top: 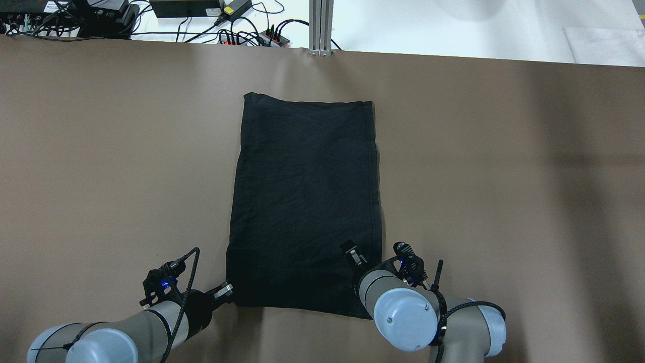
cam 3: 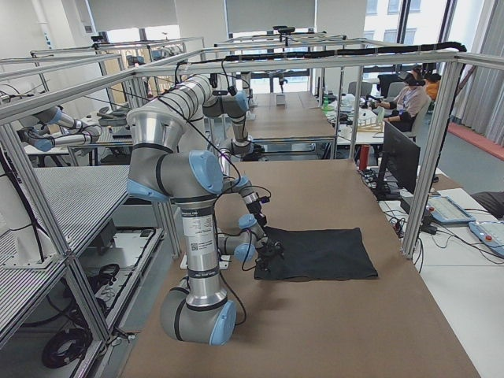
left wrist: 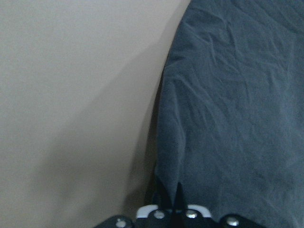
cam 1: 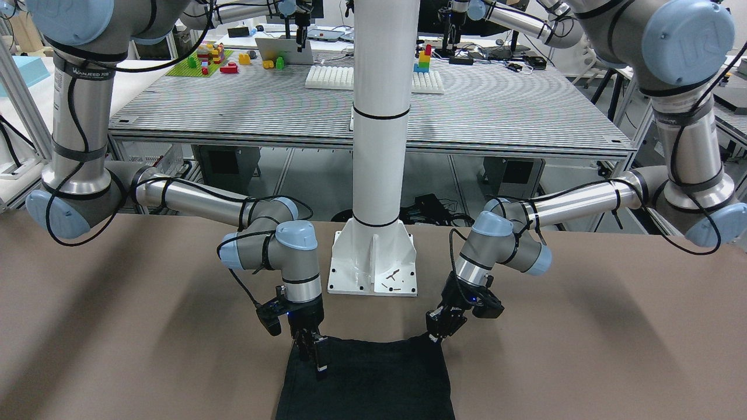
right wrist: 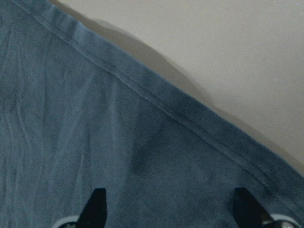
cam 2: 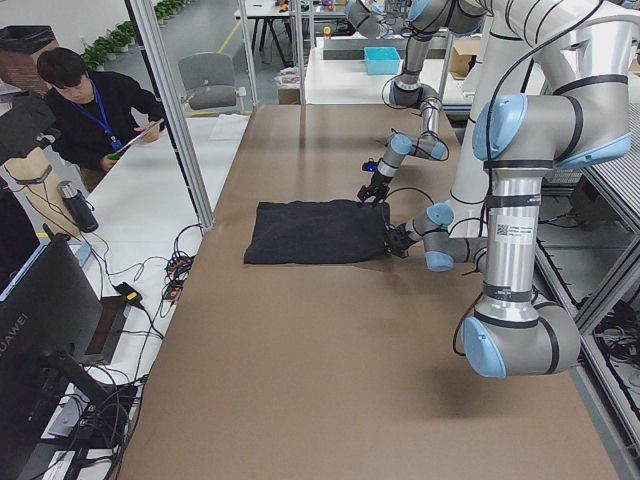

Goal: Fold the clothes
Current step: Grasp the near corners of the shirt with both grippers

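The clothes are one plain black cloth (top: 302, 201) lying flat on the brown table (top: 504, 176), its long side running away from me. My left gripper (top: 227, 291) is at its near left corner. In the left wrist view, that gripper (left wrist: 171, 199) has its fingers together on the cloth's edge (left wrist: 237, 118). In the front view, it (cam 1: 436, 336) pinches a slightly raised corner. My right gripper (top: 355, 253) hovers over the near right part of the cloth. The right wrist view shows its fingers (right wrist: 97, 204) wide apart above the fabric (right wrist: 95, 118), open and empty.
The white post's base (cam 1: 373, 262) stands on the table between my arms, just behind the cloth's near edge (cam 1: 367, 379). Cables and power strips (top: 252, 35) lie beyond the far table edge. A seated person (cam 2: 95, 110) is beside the table.
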Controlling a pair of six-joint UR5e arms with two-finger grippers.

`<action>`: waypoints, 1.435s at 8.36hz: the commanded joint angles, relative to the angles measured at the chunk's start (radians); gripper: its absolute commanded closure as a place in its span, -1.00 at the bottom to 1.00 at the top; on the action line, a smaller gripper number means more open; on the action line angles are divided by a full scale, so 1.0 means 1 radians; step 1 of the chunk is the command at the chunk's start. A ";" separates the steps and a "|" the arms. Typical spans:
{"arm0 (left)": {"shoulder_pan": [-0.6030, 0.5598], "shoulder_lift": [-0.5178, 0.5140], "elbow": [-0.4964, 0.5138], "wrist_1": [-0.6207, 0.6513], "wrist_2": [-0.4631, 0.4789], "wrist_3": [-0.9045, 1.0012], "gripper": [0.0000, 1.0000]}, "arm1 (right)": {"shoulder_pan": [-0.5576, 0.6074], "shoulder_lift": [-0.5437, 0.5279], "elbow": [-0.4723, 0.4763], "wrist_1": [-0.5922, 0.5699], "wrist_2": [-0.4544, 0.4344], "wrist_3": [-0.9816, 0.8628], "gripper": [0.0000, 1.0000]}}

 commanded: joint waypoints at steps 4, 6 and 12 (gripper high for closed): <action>0.000 0.001 0.000 0.000 -0.001 0.000 1.00 | -0.001 0.046 -0.063 0.002 -0.001 0.018 -0.86; 0.000 0.003 0.000 0.000 -0.001 0.000 1.00 | 0.000 0.063 -0.065 -0.006 -0.002 0.019 -0.81; -0.002 0.003 0.002 0.000 -0.001 0.002 1.00 | -0.004 0.078 -0.083 -0.005 -0.030 0.040 0.58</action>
